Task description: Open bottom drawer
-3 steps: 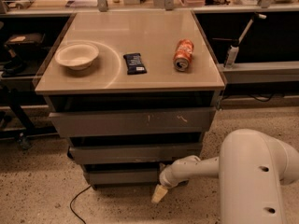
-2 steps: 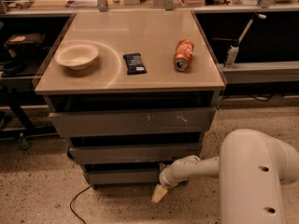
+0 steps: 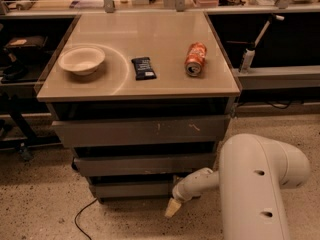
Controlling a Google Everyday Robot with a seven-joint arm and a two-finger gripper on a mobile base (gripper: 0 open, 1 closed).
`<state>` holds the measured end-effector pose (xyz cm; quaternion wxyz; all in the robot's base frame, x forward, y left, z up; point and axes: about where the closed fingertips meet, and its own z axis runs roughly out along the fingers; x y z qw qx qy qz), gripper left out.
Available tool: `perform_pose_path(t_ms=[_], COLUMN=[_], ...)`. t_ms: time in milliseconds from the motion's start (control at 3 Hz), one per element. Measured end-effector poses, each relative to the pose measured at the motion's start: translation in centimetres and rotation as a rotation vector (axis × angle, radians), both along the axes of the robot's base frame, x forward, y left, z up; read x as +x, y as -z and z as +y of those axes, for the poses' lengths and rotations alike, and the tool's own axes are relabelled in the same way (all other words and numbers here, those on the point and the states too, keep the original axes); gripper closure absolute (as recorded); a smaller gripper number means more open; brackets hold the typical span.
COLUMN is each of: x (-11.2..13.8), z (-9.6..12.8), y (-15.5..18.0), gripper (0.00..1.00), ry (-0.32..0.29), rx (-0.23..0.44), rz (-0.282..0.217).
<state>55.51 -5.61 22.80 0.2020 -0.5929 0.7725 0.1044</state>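
Observation:
The bottom drawer [image 3: 132, 189] is the narrowest, lowest grey front of the cabinet, just above the floor, with a dark gap above it. My gripper [image 3: 172, 207] hangs at the end of the white arm [image 3: 200, 181], low by the floor, in front of the drawer's right part. Its cream tip points down and to the left. Above are the mid-sized front [image 3: 145, 165] and the tall scratched front [image 3: 140, 131].
On the beige cabinet top [image 3: 165, 86] lie a white bowl [image 3: 81, 60], a dark snack packet [image 3: 143, 68] and an orange can [image 3: 195, 59] on its side. A black cable [image 3: 82, 216] runs on the speckled floor at the left. Shelving stands behind.

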Motion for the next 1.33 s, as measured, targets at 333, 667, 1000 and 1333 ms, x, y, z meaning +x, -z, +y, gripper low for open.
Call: perform_pose_path(t_ms=[333,667,1000,1333], x=[-0.1,-0.1,1.7,3.0], z=[-1.3,-2.0,-2.2,-2.0], y=[1.7,3.4,3.1,2.8], gripper=[0.0,0.0,0.0,0.0], ry=[0.022,0.027,0.003,-0.018], rx=[-0.011,-0.017,-0.034,-0.041], rz=[-0.006,-0.004,-0.047,-0.075])
